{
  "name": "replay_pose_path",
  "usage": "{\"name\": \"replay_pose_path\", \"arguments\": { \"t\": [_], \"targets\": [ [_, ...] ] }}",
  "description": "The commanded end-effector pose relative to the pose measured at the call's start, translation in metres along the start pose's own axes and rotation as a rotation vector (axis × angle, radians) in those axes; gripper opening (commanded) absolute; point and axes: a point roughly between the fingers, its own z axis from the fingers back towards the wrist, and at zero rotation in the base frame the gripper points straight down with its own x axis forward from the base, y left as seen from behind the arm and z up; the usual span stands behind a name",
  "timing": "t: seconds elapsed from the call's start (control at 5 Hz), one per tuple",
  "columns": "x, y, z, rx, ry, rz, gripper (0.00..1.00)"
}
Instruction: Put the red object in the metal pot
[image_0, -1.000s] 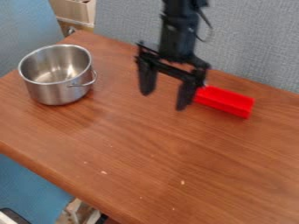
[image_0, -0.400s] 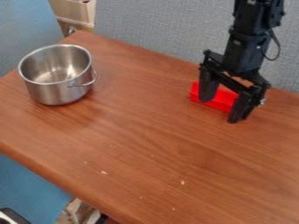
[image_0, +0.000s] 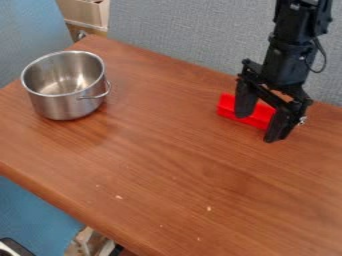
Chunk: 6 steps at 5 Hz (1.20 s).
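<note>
The arm (image_0: 297, 35) is black, slim and blocky. Its gripper (image_0: 265, 110) is black too, with two long, straight fingers (image_0: 249, 101).

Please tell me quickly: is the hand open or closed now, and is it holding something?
Hand: open, fingers by the red object, holding nothing yet.

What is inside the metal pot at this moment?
The metal pot looks empty: only its shiny bare bottom shows. The near wall hides a small strip of the floor. The red object lies on the table, partly covered by the open gripper.
</note>
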Motion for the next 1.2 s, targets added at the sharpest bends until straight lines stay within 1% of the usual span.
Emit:
{"name": "replay_pose_path", "arguments": {
  "t": [0.0, 0.8, 1.0],
  "targets": [
    [0.008, 0.006, 0.018, 0.026, -0.065, -0.053, 1.00],
    [0.014, 0.030, 0.006, 0.040, -0.053, -0.235, 1.00],
    [0.021, 0.033, 0.003, 0.044, -0.050, -0.275, 1.00]
  ]
}}
